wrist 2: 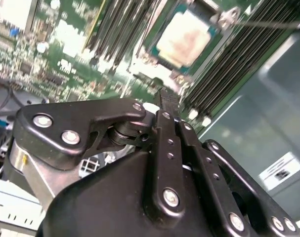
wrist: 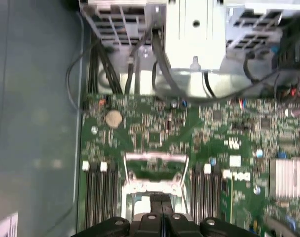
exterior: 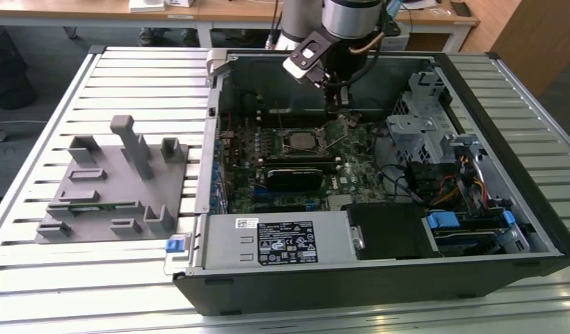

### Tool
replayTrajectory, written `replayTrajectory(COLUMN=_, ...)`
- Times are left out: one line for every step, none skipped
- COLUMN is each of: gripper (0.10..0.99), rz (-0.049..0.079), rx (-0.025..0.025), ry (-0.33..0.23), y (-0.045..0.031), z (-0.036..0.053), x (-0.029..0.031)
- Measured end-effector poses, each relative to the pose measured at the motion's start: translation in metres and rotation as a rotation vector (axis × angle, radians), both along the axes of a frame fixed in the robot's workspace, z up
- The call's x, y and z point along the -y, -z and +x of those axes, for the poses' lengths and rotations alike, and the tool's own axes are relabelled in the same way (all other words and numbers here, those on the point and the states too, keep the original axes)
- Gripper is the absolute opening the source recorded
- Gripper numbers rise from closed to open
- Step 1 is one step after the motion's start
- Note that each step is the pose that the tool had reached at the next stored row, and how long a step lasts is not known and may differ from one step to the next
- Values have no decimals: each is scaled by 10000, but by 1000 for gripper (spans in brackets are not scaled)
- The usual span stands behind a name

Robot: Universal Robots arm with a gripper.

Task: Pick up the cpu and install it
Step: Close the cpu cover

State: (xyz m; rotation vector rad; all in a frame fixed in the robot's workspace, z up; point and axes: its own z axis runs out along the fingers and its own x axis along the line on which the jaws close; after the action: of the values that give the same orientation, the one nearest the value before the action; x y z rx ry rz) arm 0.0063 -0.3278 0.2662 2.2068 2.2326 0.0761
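The cpu (wrist 2: pixel 187 37) was judged already seated on the motherboard (exterior: pixel 364 163) (latching could not be told), the empty gripper (wrist 2: pixel 167 97) being held nearby, pressed together

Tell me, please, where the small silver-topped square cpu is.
In the exterior view, the cpu lies in the socket on the green motherboard, inside the open black case.

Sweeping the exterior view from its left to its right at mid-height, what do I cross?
Grey parts fixture → cpu → metal drive cage → black case wall.
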Motion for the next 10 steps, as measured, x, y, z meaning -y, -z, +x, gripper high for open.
replayTrajectory(gripper=106, rz=3, rx=-12, ry=-1, y=0, z=38, x=0)
replayTrajectory(gripper=106, rz=4, rx=-23, ry=1, y=0, z=73, x=-1)
replayTrajectory(gripper=106, rz=5, rx=-34, ry=0, y=1, z=105, x=-1)
replayTrajectory(gripper=106, rz=5, rx=-42, ry=0, y=1, z=133, x=-1)
replayTrajectory(gripper=106, rz=4, rx=-48, ry=0, y=0, z=154, x=-2)
replayTrajectory(gripper=106, rz=3, rx=-51, ry=0, y=0, z=174, x=-3)
replayTrajectory(gripper=106, rz=4, rx=-53, ry=-2, y=0, z=196, x=-5)
replayTrajectory(gripper=106, rz=3, rx=-54, ry=-8, y=1, z=213, x=-6)
replayTrajectory(gripper=106, rz=5, rx=-53, ry=-21, y=2, z=229, x=-6)
replayTrajectory(gripper=106, rz=5, rx=-53, ry=-45, y=4, z=246, x=-7)
